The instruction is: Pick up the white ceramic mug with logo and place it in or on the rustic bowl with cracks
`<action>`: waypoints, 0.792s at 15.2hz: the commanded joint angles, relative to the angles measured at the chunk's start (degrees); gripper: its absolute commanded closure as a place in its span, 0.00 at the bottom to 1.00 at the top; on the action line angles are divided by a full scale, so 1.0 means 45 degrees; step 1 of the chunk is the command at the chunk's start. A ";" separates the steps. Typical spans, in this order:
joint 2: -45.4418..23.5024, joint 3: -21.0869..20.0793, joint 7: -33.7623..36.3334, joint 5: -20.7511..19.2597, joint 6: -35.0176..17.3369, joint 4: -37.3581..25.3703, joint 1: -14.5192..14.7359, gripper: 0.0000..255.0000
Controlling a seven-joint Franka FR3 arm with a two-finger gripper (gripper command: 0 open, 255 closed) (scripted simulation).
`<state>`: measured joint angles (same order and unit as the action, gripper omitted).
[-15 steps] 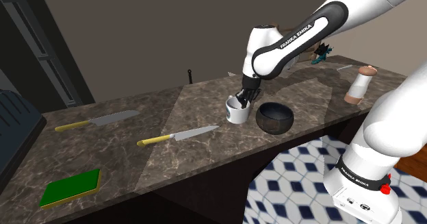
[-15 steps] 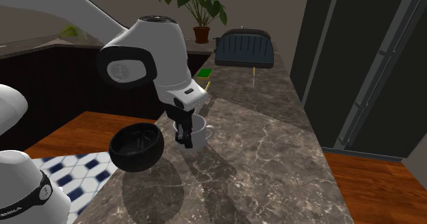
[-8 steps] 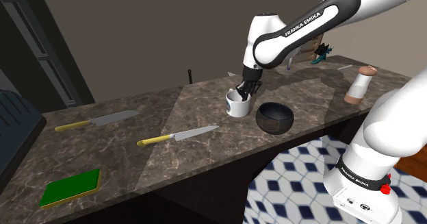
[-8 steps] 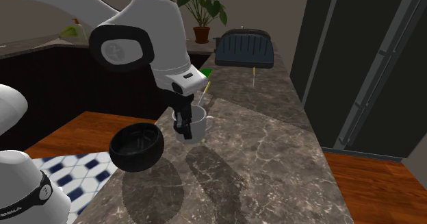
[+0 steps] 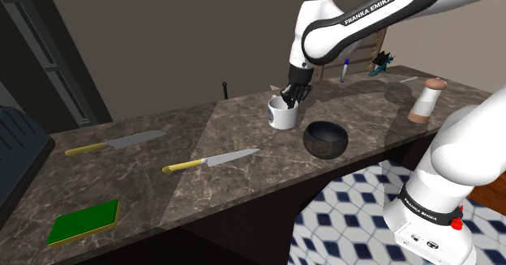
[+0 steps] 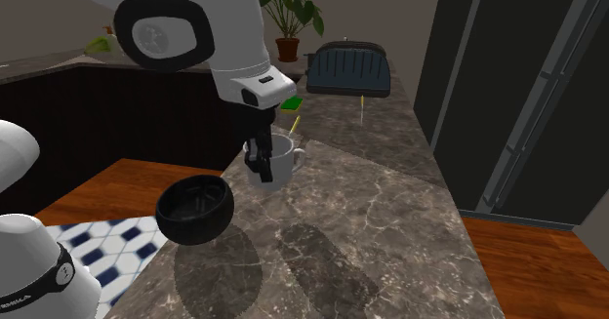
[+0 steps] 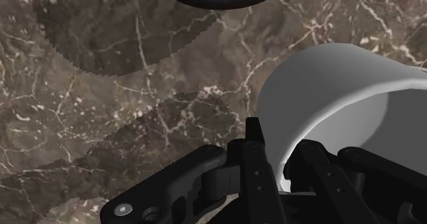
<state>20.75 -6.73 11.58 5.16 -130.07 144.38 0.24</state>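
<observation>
Mug [image 5: 282,115], white, rim pinched in gripper [image 5: 293,96].

Shoulder view: mug hangs clear of marble countertop [image 5: 243,192], just beside dark bowl [image 5: 325,138]; yellow-handled knife [image 5: 211,160] well apart from bowl.

Second exterior view: mug's handle [image 6: 298,156] turned away from bowl; toaster [image 6: 348,69] far beyond bowl.

Wrist view: one finger [image 7: 254,154] outside mug wall, the other inside, clamping it; bowl rim beyond.

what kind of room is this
Most likely a home kitchen: a marbled stone counter carries a yellow-handled knife, and a dark toaster stands further along it.
</observation>
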 commanded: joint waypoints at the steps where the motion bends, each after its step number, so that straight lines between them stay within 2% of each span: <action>1: 0.0164 0.0014 0.0012 -0.0008 0.0387 -0.0218 -0.0001 1.00; 12: 0.0822 0.0102 0.0063 -0.0068 0.2422 -0.1597 -0.0025 1.00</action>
<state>24.21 -6.25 11.76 4.86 -120.02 137.80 0.11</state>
